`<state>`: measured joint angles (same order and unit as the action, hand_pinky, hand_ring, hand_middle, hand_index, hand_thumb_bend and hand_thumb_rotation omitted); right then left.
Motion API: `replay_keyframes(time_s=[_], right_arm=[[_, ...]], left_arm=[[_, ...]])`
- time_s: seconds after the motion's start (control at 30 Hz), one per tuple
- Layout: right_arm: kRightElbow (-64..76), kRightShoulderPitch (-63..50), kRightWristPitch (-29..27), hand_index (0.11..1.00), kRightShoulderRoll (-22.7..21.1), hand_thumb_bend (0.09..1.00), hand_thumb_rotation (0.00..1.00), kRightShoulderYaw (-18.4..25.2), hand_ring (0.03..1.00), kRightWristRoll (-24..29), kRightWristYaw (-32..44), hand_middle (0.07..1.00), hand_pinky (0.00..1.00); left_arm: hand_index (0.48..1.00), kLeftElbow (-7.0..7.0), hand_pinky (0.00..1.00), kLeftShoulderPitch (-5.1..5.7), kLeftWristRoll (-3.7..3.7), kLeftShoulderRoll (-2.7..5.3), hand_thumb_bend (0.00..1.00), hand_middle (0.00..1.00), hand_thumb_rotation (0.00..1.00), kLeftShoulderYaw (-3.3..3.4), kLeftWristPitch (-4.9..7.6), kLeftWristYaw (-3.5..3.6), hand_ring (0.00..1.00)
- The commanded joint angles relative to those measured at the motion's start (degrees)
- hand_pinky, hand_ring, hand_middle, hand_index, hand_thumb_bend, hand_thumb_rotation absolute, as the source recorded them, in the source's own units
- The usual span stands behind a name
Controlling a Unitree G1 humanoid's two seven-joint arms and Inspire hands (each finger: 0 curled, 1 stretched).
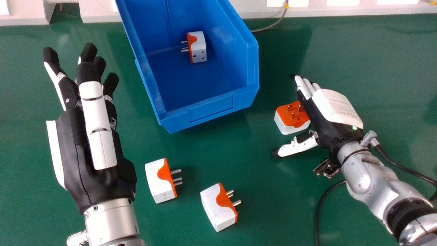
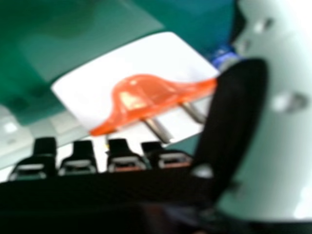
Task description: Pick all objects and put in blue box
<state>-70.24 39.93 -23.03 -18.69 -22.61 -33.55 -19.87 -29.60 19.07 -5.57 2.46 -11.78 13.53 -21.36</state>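
Gaping wide, the right hand [image 1: 321, 119] has its thumb well apart from straight fingers, and between them, on the green table [image 1: 252, 164], sits the orange-and-white adapter [image 1: 285, 114]! Its right edge ducks behind the hand, so contact is too hard to call. Prongs point up, long axis roughly crosswise. Left hand [image 1: 97, 136]: left of the blue box [image 1: 208, 112].
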Motion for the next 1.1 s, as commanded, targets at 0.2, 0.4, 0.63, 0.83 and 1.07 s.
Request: replay_keyframes(time_s=[0.2, 0.4, 0.63, 0.83, 1.07], right_arm=[[-1.2, -0.5, -3.9, 0.580, 1.6, 0.579, 0.01, 2.4, 0.510, 2.9, -3.9, 0.578, 0.44], [-0.9, -0.8, -4.1, 0.528, 1.5, 0.519, 0.00, 3.2, 0.438, 2.8, -4.7, 0.512, 0.37], [-0.3, -0.9, -5.4, 0.521, 1.8, 0.505, 0.00, 3.3, 0.417, 2.5, -6.0, 0.494, 0.36], [0.2, -0.6, -5.6, 0.522, 1.8, 0.498, 0.00, 2.9, 0.398, 1.9, -7.6, 0.476, 0.35], [1.4, -0.9, -6.7, 0.508, 1.8, 0.500, 0.00, 3.4, 0.405, 2.3, -9.6, 0.488, 0.37]], left_arm=[[0.911, -1.65, 0.90, -0.71, 0.65, 4.33, 0.58, 0.93, 0.81, -0.68, -0.01, -0.17, 0.93], [0.911, -1.65, 0.90, -0.53, 0.74, 4.12, 0.57, 0.93, 0.81, -0.68, 0.04, -0.03, 0.93], [0.913, -1.70, 0.91, -0.40, 0.16, 3.85, 0.58, 0.93, 0.81, -0.30, 0.03, 0.28, 0.94], [0.913, -1.54, 0.91, -0.53, 0.01, 3.88, 0.58, 0.93, 0.81, -0.16, 0.03, 0.36, 0.94], [0.917, -1.56, 0.91, -0.30, 0.46, 4.00, 0.58, 0.93, 0.81, -0.37, 0.13, 0.18, 0.94]])
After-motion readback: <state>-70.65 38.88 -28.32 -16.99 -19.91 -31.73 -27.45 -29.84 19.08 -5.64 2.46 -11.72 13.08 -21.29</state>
